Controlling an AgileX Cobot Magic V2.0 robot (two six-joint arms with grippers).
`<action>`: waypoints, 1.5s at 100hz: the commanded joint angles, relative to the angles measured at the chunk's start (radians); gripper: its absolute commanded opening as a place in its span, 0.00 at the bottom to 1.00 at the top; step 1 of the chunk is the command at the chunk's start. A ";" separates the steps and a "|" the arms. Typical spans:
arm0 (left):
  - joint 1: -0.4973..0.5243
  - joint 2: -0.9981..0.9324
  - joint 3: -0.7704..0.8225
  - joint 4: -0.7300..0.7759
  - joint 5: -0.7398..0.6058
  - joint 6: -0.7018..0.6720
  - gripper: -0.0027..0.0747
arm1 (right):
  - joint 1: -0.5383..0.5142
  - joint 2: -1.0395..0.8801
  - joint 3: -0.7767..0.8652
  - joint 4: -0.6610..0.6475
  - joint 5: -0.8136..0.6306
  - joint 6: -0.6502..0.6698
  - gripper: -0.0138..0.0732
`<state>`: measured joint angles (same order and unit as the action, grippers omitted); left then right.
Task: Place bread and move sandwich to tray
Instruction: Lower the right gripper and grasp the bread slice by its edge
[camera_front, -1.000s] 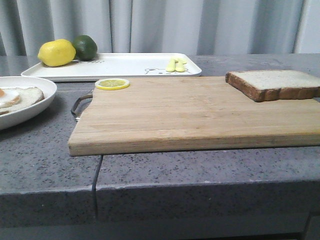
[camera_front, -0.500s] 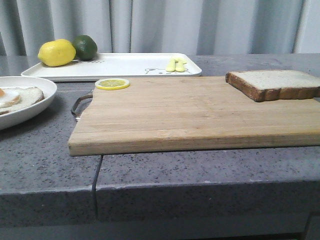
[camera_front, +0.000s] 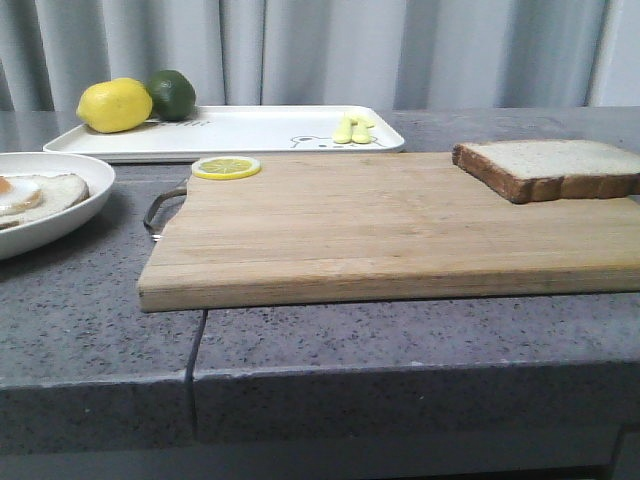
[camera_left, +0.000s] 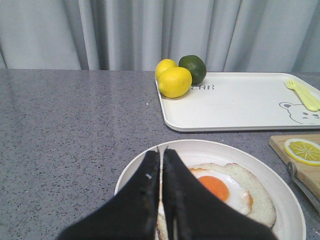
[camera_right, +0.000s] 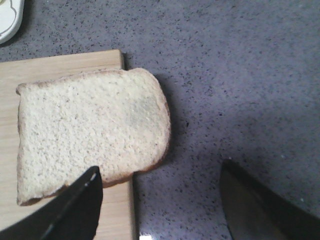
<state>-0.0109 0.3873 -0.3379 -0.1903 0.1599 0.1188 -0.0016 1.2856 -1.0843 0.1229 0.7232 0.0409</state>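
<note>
Pale curtains hang behind a speckled grey surface (camera_front: 420, 330), where nothing has visibly changed over the last second: the task looks unstarted. The tray (camera_front: 250, 132), lettered "…EAR" by the lemon, lies behind the cutting board (camera_front: 380, 225). The bread (camera_front: 545, 168) overhangs that board's right end, under the spread right tool (camera_right: 160, 202). The left tool (camera_left: 161, 172), pressed together, hovers over the open egg sandwich (camera_left: 225, 192).

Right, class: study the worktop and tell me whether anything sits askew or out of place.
The thick pale bread slice with its dark brown crust hangs partly off the right-hand end of the wooden cutting board, over the grey counter, and lies skewed to the board's edge. Nothing looks spilled or damaged.
</note>
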 joint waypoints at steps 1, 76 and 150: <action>0.000 0.012 -0.038 -0.011 -0.074 -0.009 0.01 | -0.032 0.055 -0.093 0.080 0.005 -0.051 0.74; 0.000 0.012 -0.038 -0.011 -0.074 -0.009 0.01 | -0.258 0.462 -0.267 0.708 0.275 -0.453 0.72; 0.000 0.012 -0.038 -0.011 -0.074 -0.009 0.01 | -0.258 0.523 -0.268 0.749 0.349 -0.477 0.07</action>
<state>-0.0109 0.3873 -0.3379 -0.1903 0.1599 0.1188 -0.2544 1.8496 -1.3318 0.8567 1.0567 -0.4184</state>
